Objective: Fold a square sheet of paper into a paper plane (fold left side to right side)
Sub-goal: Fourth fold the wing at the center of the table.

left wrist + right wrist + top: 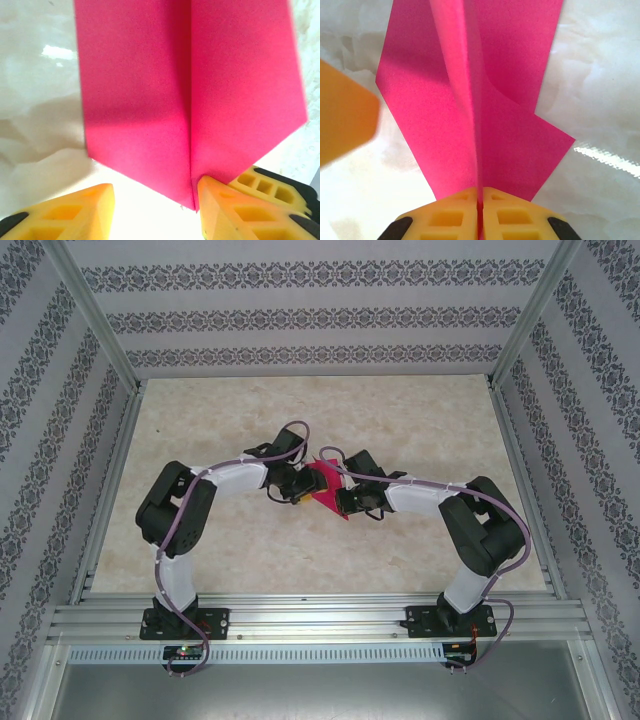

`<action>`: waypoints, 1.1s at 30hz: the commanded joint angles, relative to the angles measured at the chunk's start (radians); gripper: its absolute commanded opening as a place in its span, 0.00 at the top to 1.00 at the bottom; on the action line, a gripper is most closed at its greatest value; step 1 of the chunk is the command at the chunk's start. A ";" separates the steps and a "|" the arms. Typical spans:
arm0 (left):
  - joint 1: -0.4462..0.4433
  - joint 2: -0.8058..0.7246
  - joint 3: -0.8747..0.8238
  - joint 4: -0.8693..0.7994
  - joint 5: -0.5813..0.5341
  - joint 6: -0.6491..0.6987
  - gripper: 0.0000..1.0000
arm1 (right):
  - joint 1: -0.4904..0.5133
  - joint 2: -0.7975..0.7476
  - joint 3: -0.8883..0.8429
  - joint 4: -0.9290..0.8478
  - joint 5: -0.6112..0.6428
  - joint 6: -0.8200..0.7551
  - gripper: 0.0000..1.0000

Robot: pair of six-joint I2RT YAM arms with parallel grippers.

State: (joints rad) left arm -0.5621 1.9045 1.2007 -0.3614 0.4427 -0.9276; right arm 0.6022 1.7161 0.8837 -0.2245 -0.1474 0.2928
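We found the paper plane (325, 490) at the centre of the desk (400, 430), already creased into a pointed dart with a raised spine; the left-over-right fold looked unfinished to us. The right claw (480, 197), reaching in from four o'clock, clenched that spine. The left claw (156, 185), at nine o'clock, stood released, one finger (220, 200) just beside the nose.

Both arms bend inward, elbows out, wrists nearly meeting. Left gripper (152, 202) holds its jaws apart; right gripper (480, 200) is pinched tight on the folded pink paper (435, 115).
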 commanded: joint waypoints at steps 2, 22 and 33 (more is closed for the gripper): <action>0.025 -0.035 0.002 -0.024 -0.004 0.033 0.52 | 0.001 0.004 0.011 0.005 0.001 -0.020 0.89; 0.042 0.152 0.091 0.081 0.071 -0.024 0.76 | -0.001 -0.024 0.003 -0.002 0.012 -0.017 0.80; 0.040 0.145 0.073 0.071 0.055 -0.019 0.75 | 0.035 -0.005 0.073 -0.069 0.122 -0.060 0.61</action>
State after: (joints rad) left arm -0.5304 2.0464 1.2877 -0.3134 0.4995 -0.9363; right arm 0.6121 1.7142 0.9161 -0.2707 -0.0834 0.2653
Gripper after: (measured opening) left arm 0.247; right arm 0.385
